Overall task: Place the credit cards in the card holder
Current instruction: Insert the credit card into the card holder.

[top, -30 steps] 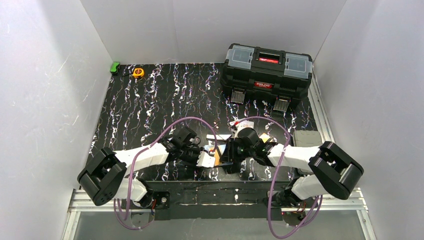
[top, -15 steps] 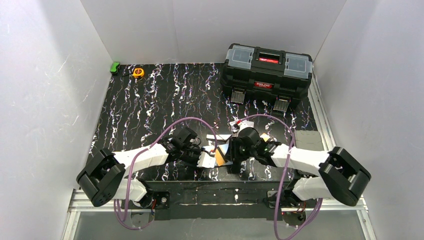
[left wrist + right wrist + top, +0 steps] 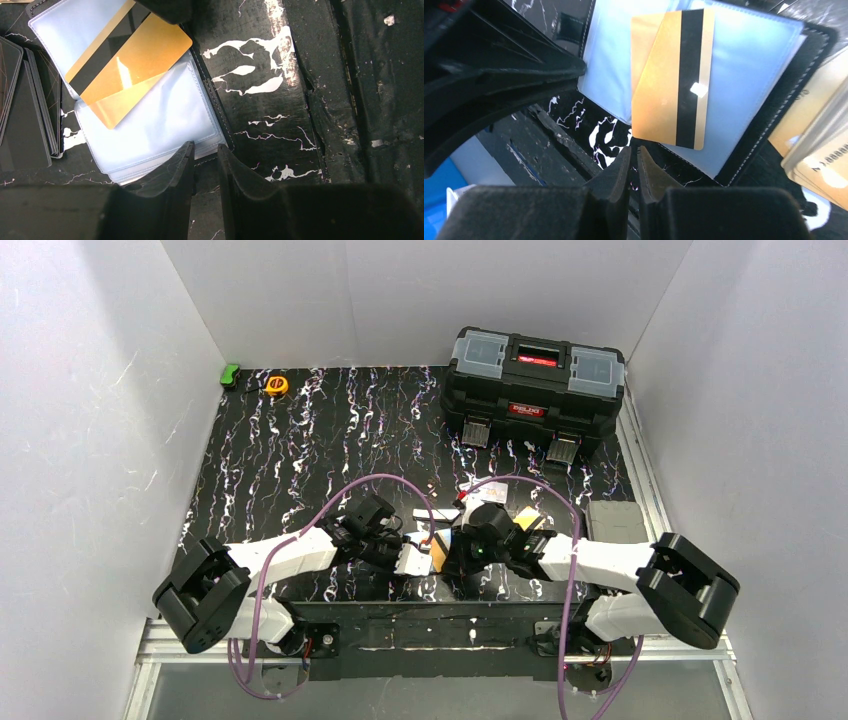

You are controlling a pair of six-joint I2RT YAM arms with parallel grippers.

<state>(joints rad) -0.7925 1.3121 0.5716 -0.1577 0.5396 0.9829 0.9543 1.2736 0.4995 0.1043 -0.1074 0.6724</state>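
Observation:
The card holder [image 3: 165,120] lies open on the table, its bluish sleeves facing up. A gold credit card [image 3: 135,55] with a black stripe sits partly inside a sleeve. My left gripper [image 3: 206,150] is shut on the holder's near black edge. In the right wrist view my right gripper [image 3: 634,150] is shut and empty, its tips just short of the gold card [image 3: 664,85] and the holder [image 3: 749,75]. More gold and pale cards [image 3: 819,150] are stacked beside the holder. In the top view both grippers [image 3: 425,558] [image 3: 455,552] meet over the holder, which is mostly hidden.
A large black toolbox [image 3: 535,380] stands at the back right. A yellow tape measure [image 3: 276,385] and a green object [image 3: 230,373] lie at the back left. A grey pad [image 3: 612,517] lies right of the mat. A stack of dark cards [image 3: 20,110] lies behind the holder.
My right gripper has shifted slightly toward the near edge over the holder, and its arm has swung. The left arm has stayed still.

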